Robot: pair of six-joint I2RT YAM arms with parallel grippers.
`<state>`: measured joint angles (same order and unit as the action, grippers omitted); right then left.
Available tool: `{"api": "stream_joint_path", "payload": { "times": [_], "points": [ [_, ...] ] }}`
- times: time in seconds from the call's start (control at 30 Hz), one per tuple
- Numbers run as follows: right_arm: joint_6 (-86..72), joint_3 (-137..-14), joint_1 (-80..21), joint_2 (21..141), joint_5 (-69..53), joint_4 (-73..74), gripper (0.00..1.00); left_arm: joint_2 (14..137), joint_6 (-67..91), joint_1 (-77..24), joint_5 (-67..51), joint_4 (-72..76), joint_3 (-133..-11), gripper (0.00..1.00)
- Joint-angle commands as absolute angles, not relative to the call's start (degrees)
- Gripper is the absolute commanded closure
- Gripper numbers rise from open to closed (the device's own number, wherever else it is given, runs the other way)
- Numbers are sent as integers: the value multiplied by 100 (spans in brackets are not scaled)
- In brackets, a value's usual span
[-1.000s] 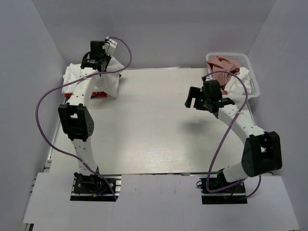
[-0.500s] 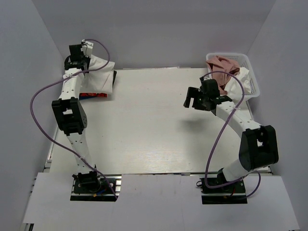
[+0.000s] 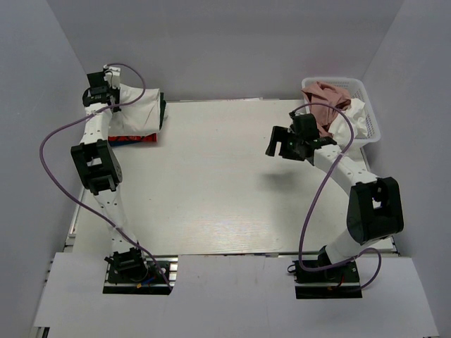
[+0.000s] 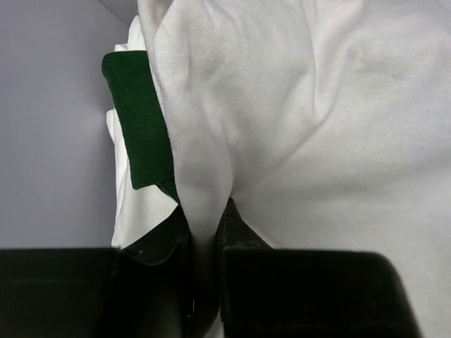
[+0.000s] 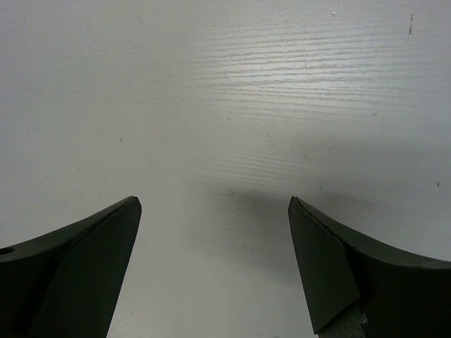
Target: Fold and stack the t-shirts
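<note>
My left gripper (image 3: 99, 86) is at the far left back corner, shut on a fold of a white t-shirt (image 3: 138, 109) that drapes over a stack of tees. In the left wrist view the white t-shirt (image 4: 338, 141) is pinched between the gripper's (image 4: 204, 229) black fingers, with a dark green tee (image 4: 137, 127) beside it. A red and blue edge (image 3: 135, 139) shows under the stack. My right gripper (image 3: 278, 146) is open and empty above the bare table; its view shows the gripper (image 5: 215, 211) with jaws wide apart. A dusty pink tee (image 3: 324, 94) and a white tee (image 3: 354, 116) lie in the basket.
The white lattice basket (image 3: 368, 105) stands at the back right corner. Grey walls close in the table (image 3: 211, 190) on the left, back and right. Purple cables loop along both arms.
My left gripper has moved left and down toward the corner, drawing the white t-shirt over the stack. My right gripper has shifted slightly left and stays open.
</note>
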<state>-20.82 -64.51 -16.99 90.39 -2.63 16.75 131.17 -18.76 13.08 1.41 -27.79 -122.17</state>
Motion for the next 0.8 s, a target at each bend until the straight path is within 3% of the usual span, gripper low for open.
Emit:
{"api": "stream_joint_path", "payload": {
  "times": [0.0,0.07,0.13,0.17,0.2,0.5,0.7,0.77],
  "points": [
    [-2083,-6785,-1696,9079,-334,1670,9,13095,-1828,1433,123,-2321,-12568,100],
    [-2083,-6794,-1696,9097,-334,1661,9,13096,-1688,1485,227,-2251,-12568,100],
    [-2100,-6803,-1688,9131,-386,1644,9,13244,-1433,1485,665,-2198,-12655,51],
    [-2101,-6820,-1696,9149,-387,1644,9,13245,-1433,1485,738,-2197,-12778,15],
    [-2083,-6855,-1705,9167,-448,1696,9,13315,-1320,1485,808,-2249,-12779,0],
    [-1995,-6934,-1705,9079,-492,1819,9,12894,-686,1485,1485,-2180,-12700,0],
    [-2004,-6655,-1688,8711,-563,1661,9,12035,-238,1292,1406,-2486,-12350,0],
    [-2013,-6522,-1688,8501,-563,1512,9,11674,356,1230,726,-2645,-12148,0]
  ]
}}
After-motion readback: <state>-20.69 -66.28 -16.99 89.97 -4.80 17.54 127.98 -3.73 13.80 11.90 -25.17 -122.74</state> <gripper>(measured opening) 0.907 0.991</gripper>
